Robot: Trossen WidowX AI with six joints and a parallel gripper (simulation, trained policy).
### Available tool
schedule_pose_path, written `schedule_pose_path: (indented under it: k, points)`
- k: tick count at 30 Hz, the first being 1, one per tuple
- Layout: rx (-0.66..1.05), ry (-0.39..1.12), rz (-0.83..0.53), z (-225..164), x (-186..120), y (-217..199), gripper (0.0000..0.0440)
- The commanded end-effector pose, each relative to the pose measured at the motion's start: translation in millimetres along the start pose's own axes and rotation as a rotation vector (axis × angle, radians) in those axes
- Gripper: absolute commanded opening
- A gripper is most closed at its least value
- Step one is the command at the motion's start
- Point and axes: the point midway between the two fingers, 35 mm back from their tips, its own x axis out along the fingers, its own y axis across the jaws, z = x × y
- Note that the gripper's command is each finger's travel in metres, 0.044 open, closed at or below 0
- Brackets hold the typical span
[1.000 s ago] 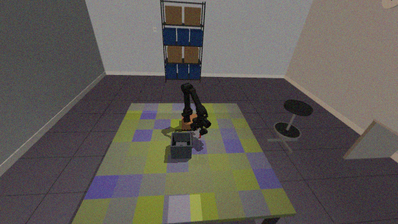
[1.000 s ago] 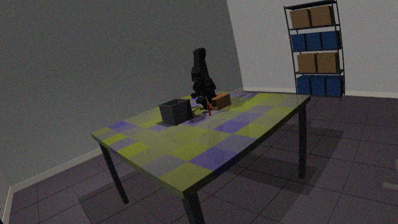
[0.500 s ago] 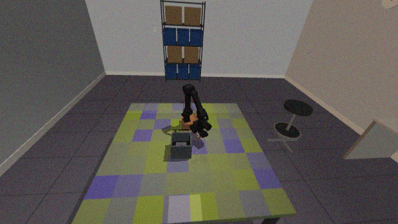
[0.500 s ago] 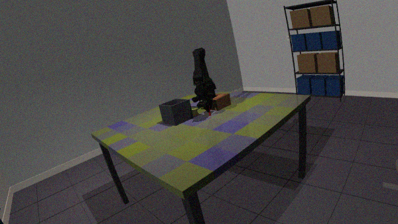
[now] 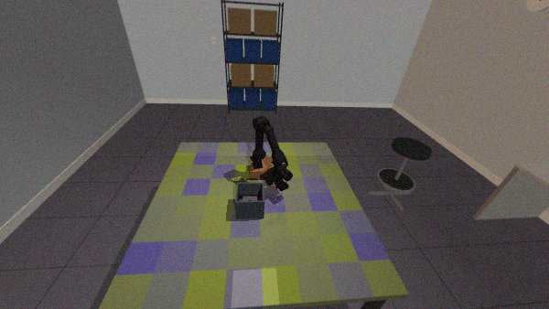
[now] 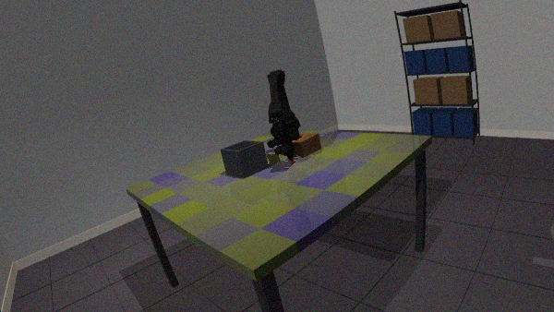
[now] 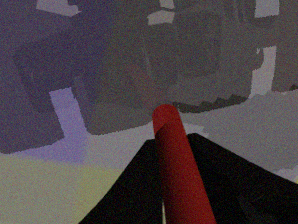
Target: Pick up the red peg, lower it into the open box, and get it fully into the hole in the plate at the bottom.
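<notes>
Pincer (image 5: pixel 280 187) (image 6: pixel 289 158) (image 7: pixel 172 145) clenched on red peg (image 5: pixel 276 187) (image 6: pixel 292 162) (image 7: pixel 182 175), which sits between the dark fingers, end sticking out past the tips; peg is low over the desk (image 5: pixel 293 256) (image 6: pixel 258 203), outside the open box (image 5: pixel 250 210) (image 6: pixel 245 159) and just beside it

Risks: in the wrist view the peg runs at a slant across the picture, so if it really leans in the grip, its end could catch the plate instead of entering the hole; box walls stand tall, so a sideways move without enough lift would likely knock peg or fingers on the rim and shove the box; thin round peg could roll or slip between the fingers on any bump; letting go early would drop it on the desk or loose in the box; fingers may also foul the walls on the way down

Hard to see: peg mostly covered by the pincer in top and exterior views, only a red speck each; contact with desk cannot be told; plate only a pale patch inside the box from above, hole not made out; box interior hidden in exterior view; wrist view grainy and dim, peg's near end cut off at the bottom edge

In the exterior view, the black gripper (image 5: pixel 280 186) (image 6: pixel 290 156) (image 7: pixel 172 145) sits lower than a second ago, its fingers now down around the red peg (image 5: pixel 276 187) (image 6: pixel 291 162) (image 7: pixel 181 170). Much of the peg's length showed then; now only a small red end peeks out below the fingers.
</notes>
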Motion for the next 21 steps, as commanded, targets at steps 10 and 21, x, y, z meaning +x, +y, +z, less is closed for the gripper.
schedule_pose_path:
  k: [10,21]
  points:
    - [0.043,0.039,0.125,-1,-36,17,0.0]
    - [0.05,0.055,0.243,4,-79,33,0.0]
